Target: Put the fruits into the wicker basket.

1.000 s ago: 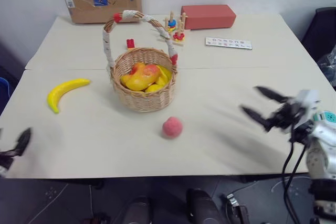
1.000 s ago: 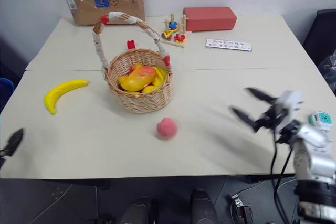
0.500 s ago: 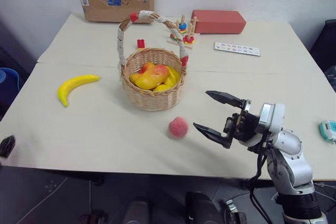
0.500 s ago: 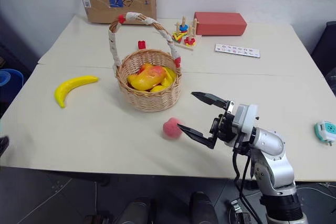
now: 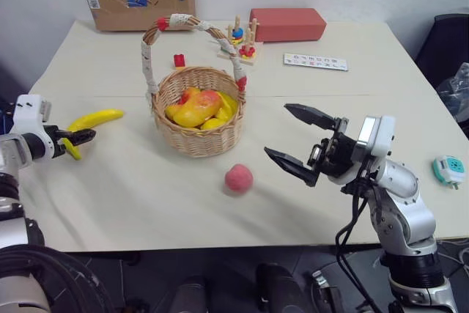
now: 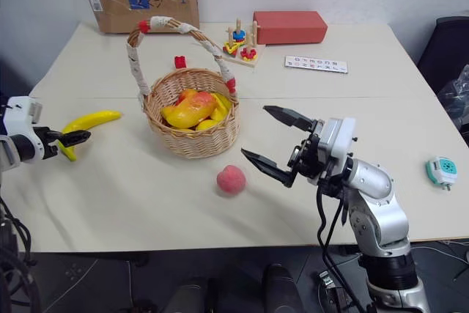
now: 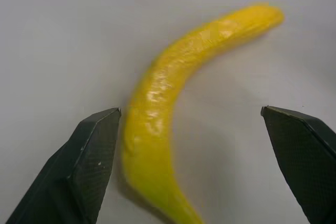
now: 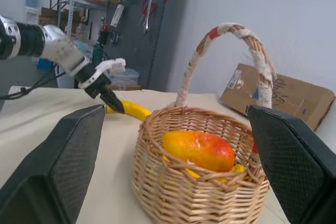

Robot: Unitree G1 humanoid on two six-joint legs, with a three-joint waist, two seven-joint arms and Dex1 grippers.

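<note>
Straddling banana point(image 7: 163, 114), open left end effector point(image 7: 191, 171), wrist-close

- The beige table point(image 5: 132, 196) carries everything.
- A banana point(image 5: 94, 121) lies on it, just ahead of the left claw point(image 5: 76, 144).
- The wicker basket point(image 5: 196, 119) and the peach point(image 5: 238, 179) sit to the left of the right claw point(image 5: 299, 137).
- A teal-and-white gadget point(image 5: 447, 170) lies on the right claw's far side.
</note>
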